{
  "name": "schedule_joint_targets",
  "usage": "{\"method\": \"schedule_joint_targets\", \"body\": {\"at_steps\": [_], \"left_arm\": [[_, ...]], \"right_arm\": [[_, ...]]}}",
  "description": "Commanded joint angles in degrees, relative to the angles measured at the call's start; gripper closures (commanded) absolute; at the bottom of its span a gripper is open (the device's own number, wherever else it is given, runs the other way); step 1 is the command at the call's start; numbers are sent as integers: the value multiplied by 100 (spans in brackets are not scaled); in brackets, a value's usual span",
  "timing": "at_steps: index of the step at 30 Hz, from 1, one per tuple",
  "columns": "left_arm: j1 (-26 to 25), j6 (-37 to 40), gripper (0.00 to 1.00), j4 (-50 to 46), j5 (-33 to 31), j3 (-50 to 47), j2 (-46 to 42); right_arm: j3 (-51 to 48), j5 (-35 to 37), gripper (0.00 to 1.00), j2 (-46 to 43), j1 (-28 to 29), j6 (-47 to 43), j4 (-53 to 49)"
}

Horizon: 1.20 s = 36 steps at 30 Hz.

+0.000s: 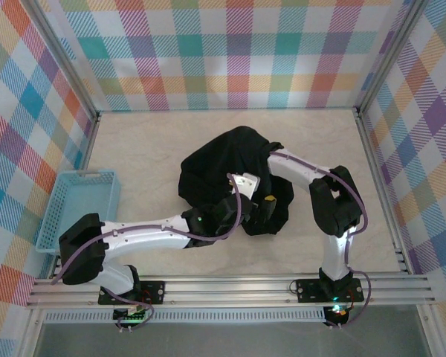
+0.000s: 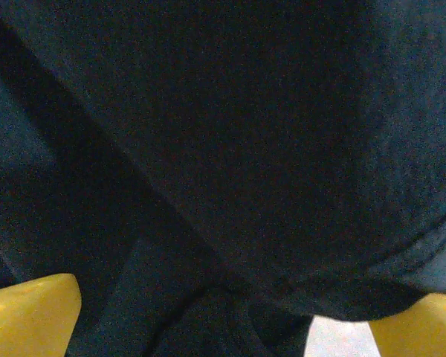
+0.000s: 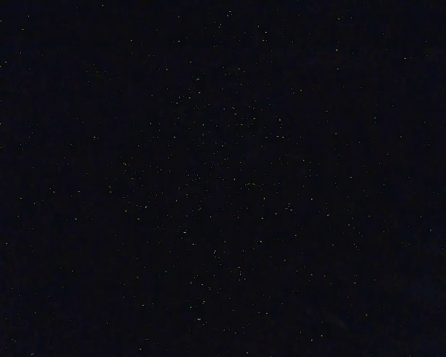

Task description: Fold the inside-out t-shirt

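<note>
A black t-shirt (image 1: 234, 167) lies heaped in the middle of the table (image 1: 134, 149). My left gripper (image 2: 223, 320) has its fingers wide apart against the cloth. My right gripper, buried under the heap, is closed together.

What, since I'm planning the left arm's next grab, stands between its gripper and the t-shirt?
Nothing visible does: the left gripper is open, and the t-shirt fabric lies directly ahead of its yellow fingers.

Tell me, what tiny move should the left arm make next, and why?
Probably close the left gripper on the cloth ahead: its yellow fingers stand wide apart, holding nothing, and the black t-shirt lies close before them in a crumpled heap.
</note>
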Motion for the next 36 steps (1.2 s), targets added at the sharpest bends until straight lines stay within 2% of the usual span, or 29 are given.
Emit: {"method": "schedule_joint_targets", "body": {"at_steps": [1,3,4,5,6,10,12,16,19,22,28,33,36], "left_arm": [[77,-288,17,32,-679,216,22],[202,-420,34,-134,-900,185,-120],[279,-463,47,-255,-959,190,-179],[380,-584,65,-489,-1082,218,-278],[478,-647,79,-623,-1092,202,-409],[893,-730,97,-889,-1120,-44,-1122],[1281,-969,100,-1325,-992,-21,-1425],[2546,-1327,100,-2312,-212,356,-1499],[3323,-1410,100,-3254,211,885,-911],[3913,-1508,100,-3794,746,1274,-152],[4295,-1534,100,-4663,698,1903,1467],[4310,-1575,100,-5153,800,2503,2474],[4309,-1596,100,-5244,868,2688,2738]], "right_arm": [[-95,168,100,-15,28,134,-123],[-166,312,100,-33,28,84,-152],[-185,366,100,-33,29,55,-181],[-230,422,100,-40,24,11,-184],[-292,462,100,-50,32,-32,-160],[-616,537,100,-113,19,-229,-56],[-905,449,100,-219,27,-425,189],[-1689,-73,100,-600,37,-922,1037],[-2242,-601,100,-954,66,-1149,1629],[-2525,-792,100,-1280,176,-1258,1843],[-2917,-815,100,-2178,224,-1282,2220],[-2998,-1709,100,-2713,221,-1558,2674],[-3067,-1748,100,-2834,218,-1485,2710]]}}
